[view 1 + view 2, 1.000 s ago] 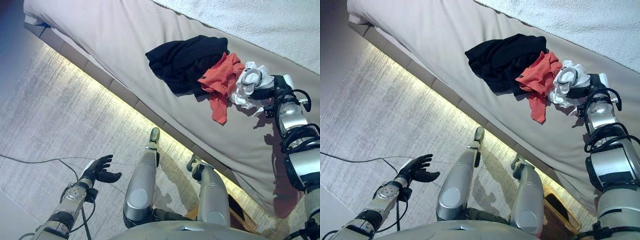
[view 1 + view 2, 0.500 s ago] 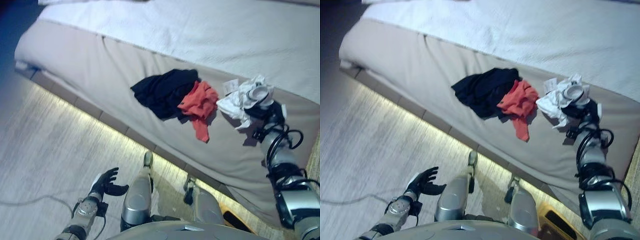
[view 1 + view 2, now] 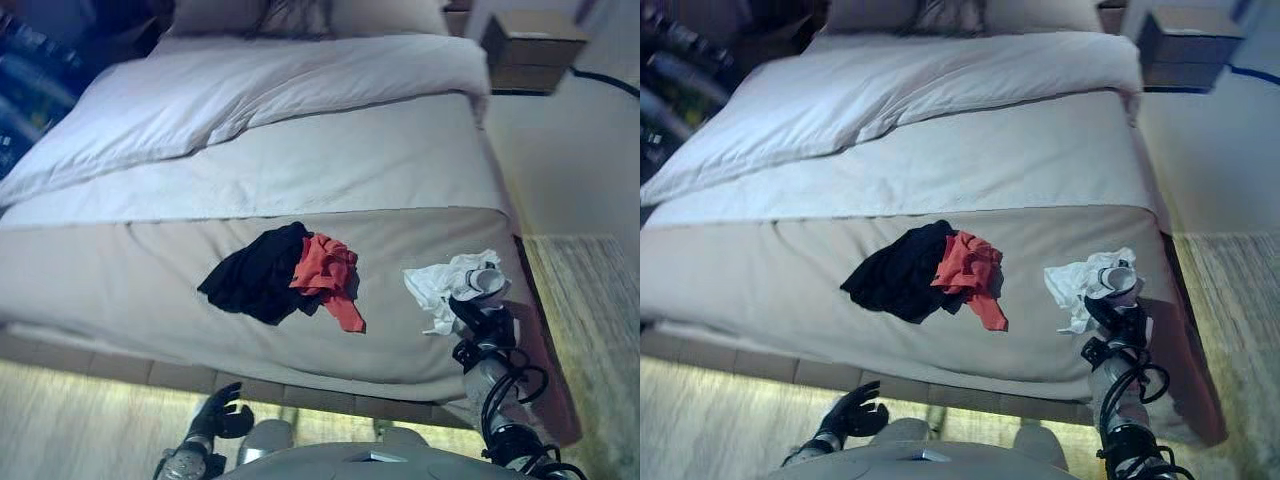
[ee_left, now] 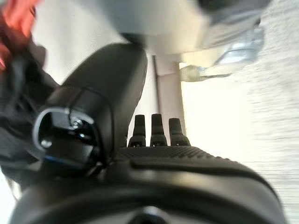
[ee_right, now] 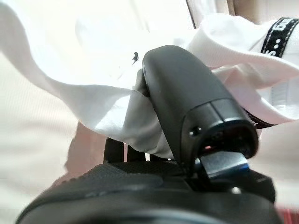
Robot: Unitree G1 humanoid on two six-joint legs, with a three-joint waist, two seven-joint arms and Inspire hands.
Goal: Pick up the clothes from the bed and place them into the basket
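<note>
Fingers of right hand clench crumpled white cloth; left hand hangs loosely open.

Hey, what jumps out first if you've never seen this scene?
The black garment and the orange-red one beside it, lying together on the bed near its front edge. To their right, the right robot hand is closed on a white garment; the left robot hand hangs empty below.

A wide bed with a beige cover and a folded-back white duvet. On its near part lie a crumpled black garment, touching an orange-red garment, and apart, a white bundle of clothing.
</note>
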